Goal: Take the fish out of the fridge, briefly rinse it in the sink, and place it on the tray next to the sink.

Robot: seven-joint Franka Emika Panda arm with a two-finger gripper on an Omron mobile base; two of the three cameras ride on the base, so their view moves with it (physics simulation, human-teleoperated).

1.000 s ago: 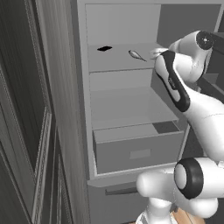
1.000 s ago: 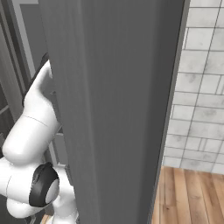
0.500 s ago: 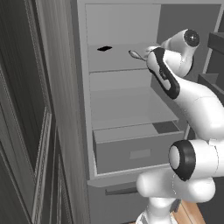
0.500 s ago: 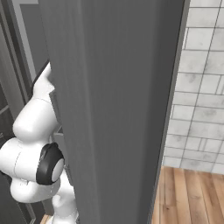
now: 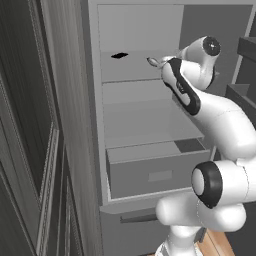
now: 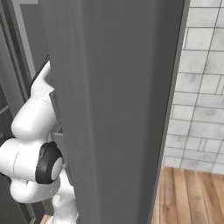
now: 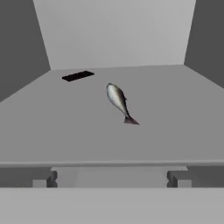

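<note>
The fridge (image 5: 150, 127) stands open, and the small silvery fish (image 5: 152, 61) lies on its upper pale shelf. In the hand view the fish (image 7: 118, 100) lies mid-shelf, head away, tail towards me. My gripper (image 7: 111, 178) is open at the shelf's front edge, short of the fish, with nothing between its fingers. From the left base view the gripper (image 5: 163, 64) sits just right of the fish. The sink and the tray are out of view.
A flat black blob (image 5: 119, 55) lies on the same shelf, behind and left of the fish (image 7: 78, 75). A boxy drawer (image 5: 155, 175) stands pulled out below. The open fridge door (image 6: 118, 109) blocks the right base view beside a tiled wall (image 6: 199, 87).
My arm has swung left and in towards the upper shelf, bringing the hand closer to the fish. The gripper has stayed open and the fish has not moved.
</note>
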